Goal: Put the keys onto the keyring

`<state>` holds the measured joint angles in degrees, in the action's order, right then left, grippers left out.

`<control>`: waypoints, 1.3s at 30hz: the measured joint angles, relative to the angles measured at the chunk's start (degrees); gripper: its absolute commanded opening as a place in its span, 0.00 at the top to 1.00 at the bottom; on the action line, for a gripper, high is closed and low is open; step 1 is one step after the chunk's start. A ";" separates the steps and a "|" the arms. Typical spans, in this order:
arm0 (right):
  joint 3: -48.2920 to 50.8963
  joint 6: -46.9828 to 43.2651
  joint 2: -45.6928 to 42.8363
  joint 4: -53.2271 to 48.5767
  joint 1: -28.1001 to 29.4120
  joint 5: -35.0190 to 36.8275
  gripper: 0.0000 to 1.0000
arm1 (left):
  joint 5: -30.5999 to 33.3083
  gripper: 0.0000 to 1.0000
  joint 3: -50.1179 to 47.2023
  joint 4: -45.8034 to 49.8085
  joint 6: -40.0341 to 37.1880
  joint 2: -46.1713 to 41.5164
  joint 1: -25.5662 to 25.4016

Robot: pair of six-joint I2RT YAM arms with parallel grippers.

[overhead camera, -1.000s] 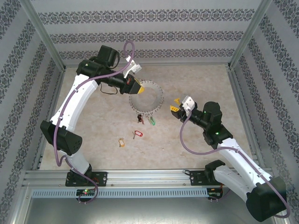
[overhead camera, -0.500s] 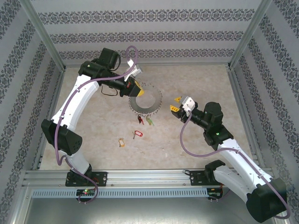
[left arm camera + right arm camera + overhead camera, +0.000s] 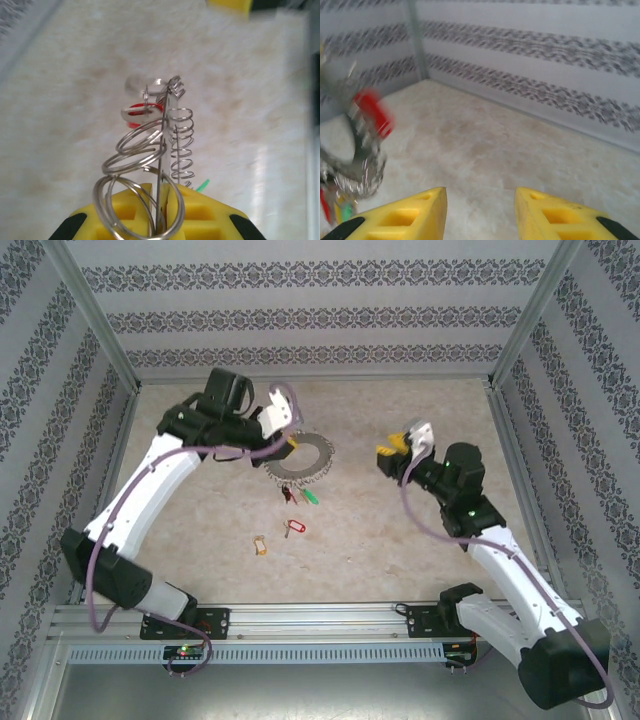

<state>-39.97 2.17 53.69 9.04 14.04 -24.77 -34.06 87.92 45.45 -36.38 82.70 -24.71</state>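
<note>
The keyring (image 3: 306, 461), a big metal ring crowded with small silvery split rings, hangs tilted above the table's middle. My left gripper (image 3: 286, 445) is shut on its left rim. In the left wrist view the yellow fingers (image 3: 130, 210) clamp the flat metal ring, with small split rings around them. Two loose keys lie on the table nearer me: one with a red tag (image 3: 294, 528) and one with a tan tag (image 3: 260, 545). My right gripper (image 3: 394, 451) hovers open and empty to the right of the keyring. Its view has the keyring as a blur at the left edge (image 3: 360, 155).
Red (image 3: 287, 495) and green (image 3: 312, 497) tags dangle below the keyring. Patterned walls enclose the beige table (image 3: 420, 540) on three sides, with metal posts at the corners. Bare table lies between the right gripper's fingers (image 3: 480, 165).
The left arm has swung down and left, carrying and tilting the keyring. The right gripper has moved forward and to the right, and its jaws have widened a little.
</note>
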 measured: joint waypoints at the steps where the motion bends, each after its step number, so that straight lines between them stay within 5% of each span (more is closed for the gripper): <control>1: -1.64 3.54 0.98 -0.68 -1.31 -0.13 0.59 | 4.24 1.00 -3.65 -4.22 -2.54 -2.34 -1.33; 6: -8.37 18.49 5.75 -5.42 -3.41 -0.87 0.60 | 23.39 1.00 -14.34 -24.44 -19.37 -5.75 -6.38; 11: -16.63 34.51 14.95 -10.75 -3.72 -7.61 0.59 | 32.85 1.00 -20.63 -39.41 -33.92 -3.72 -8.66; 17: -18.64 50.95 20.00 -12.04 -0.68 -10.73 0.46 | 36.04 1.00 -23.15 -46.75 -39.63 -3.41 -9.42; 24: -21.00 65.53 22.16 -8.87 6.86 -9.55 0.42 | 36.00 1.00 -24.59 -48.57 -40.19 -4.92 -10.19; 39: -27.78 79.45 31.91 -3.65 12.31 -6.54 0.42 | 36.04 0.98 -25.46 -49.72 -40.17 -6.38 -11.80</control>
<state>-67.75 81.62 85.60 5.39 26.35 -31.31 1.98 62.46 -4.27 -76.55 76.31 -36.51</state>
